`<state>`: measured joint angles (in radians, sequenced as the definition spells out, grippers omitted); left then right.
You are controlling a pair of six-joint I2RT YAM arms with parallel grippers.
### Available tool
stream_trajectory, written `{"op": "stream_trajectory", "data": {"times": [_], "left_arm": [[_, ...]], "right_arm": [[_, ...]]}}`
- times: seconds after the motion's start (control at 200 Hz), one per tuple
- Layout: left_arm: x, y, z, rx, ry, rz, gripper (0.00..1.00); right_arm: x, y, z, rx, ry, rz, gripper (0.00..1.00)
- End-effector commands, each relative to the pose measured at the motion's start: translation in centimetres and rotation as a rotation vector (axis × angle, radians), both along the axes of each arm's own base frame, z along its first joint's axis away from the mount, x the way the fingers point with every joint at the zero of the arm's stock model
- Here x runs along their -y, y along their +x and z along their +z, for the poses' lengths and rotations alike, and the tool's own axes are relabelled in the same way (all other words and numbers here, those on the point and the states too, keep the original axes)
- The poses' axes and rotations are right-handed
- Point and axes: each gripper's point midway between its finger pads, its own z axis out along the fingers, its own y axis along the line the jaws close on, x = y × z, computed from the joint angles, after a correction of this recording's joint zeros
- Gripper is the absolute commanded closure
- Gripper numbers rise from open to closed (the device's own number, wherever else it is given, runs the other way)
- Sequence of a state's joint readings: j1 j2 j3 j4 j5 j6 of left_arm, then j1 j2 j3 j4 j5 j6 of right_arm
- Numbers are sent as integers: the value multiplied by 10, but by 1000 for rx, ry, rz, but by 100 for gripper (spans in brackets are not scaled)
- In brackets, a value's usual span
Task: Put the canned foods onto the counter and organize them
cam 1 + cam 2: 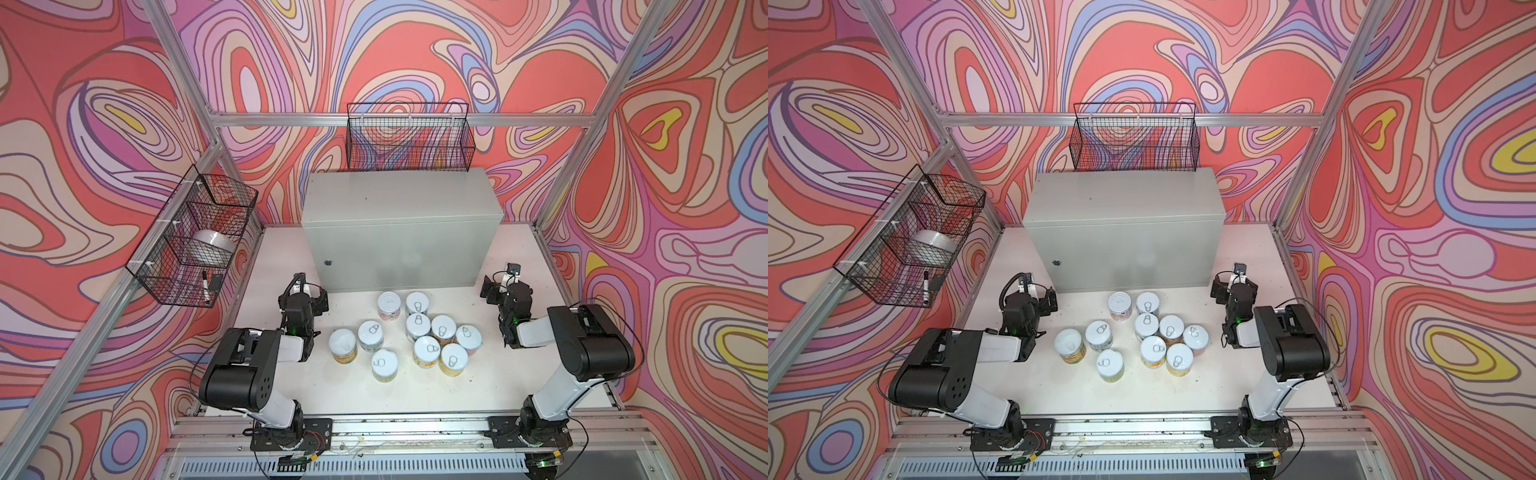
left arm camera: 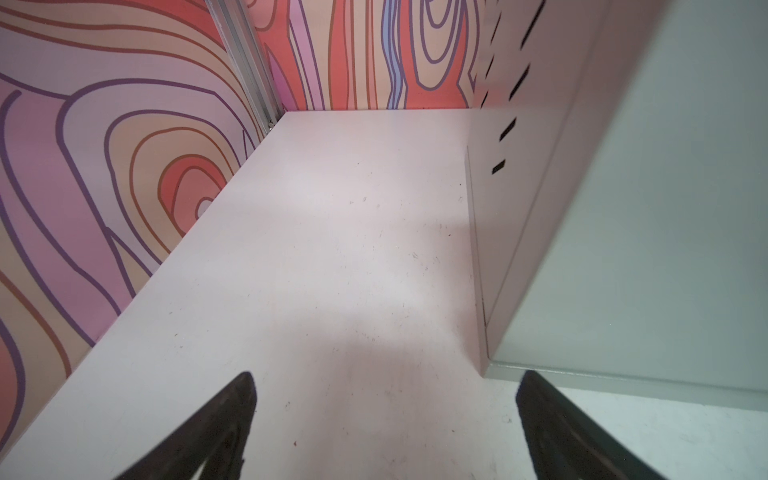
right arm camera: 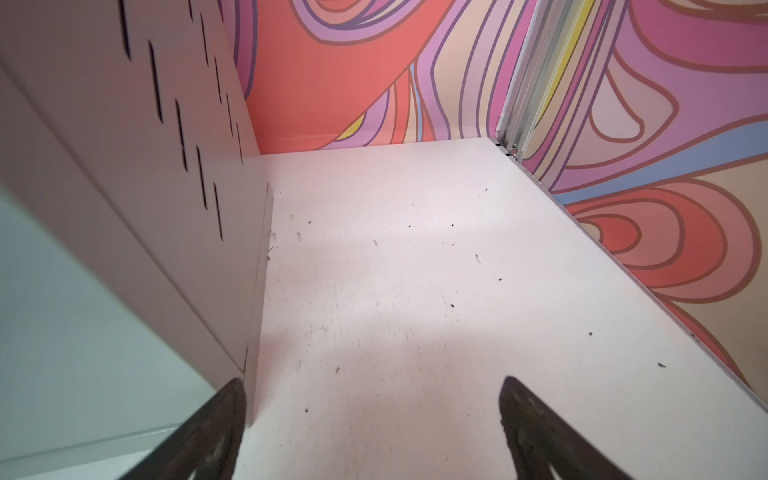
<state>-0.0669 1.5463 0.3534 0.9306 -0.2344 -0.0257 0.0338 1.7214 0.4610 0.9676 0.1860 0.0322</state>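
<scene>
Several canned foods stand upright in a loose cluster on the white table, just in front of the counter, a grey metal cabinet whose flat top is bare. My left gripper hovers open and empty by the counter's front left corner. My right gripper hovers open and empty by its front right corner. Each wrist view shows bare table and the counter's walls; no cans show there.
A black wire basket hangs on the back wall above the counter. Another wire basket on the left wall holds a tape roll and a marker. Patterned walls and aluminium posts enclose the table.
</scene>
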Motion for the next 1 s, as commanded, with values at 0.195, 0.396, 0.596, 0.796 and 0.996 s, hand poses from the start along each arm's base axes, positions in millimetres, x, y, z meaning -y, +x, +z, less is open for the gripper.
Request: {"op": "stream_trajectory", "data": {"times": [0.195,0.396,0.596,0.796,0.996], "left_arm": [[-1,2,2,4,6,-7,0],[-3,3,1,-5,-17,-9,0],[-3,3,0,-7,-17,-9,0],[-3,-5,14,27,9,18,0],[-2,-36,84,153,46,145,0]], "right_arm": [[1,1,3,10,10,-2,2],[1,1,3,9,9,-3,2],[1,1,4,14,7,-3,2],[2,1,5,19,3,-6,2],[2,1,6,20,4,-7,2]]}}
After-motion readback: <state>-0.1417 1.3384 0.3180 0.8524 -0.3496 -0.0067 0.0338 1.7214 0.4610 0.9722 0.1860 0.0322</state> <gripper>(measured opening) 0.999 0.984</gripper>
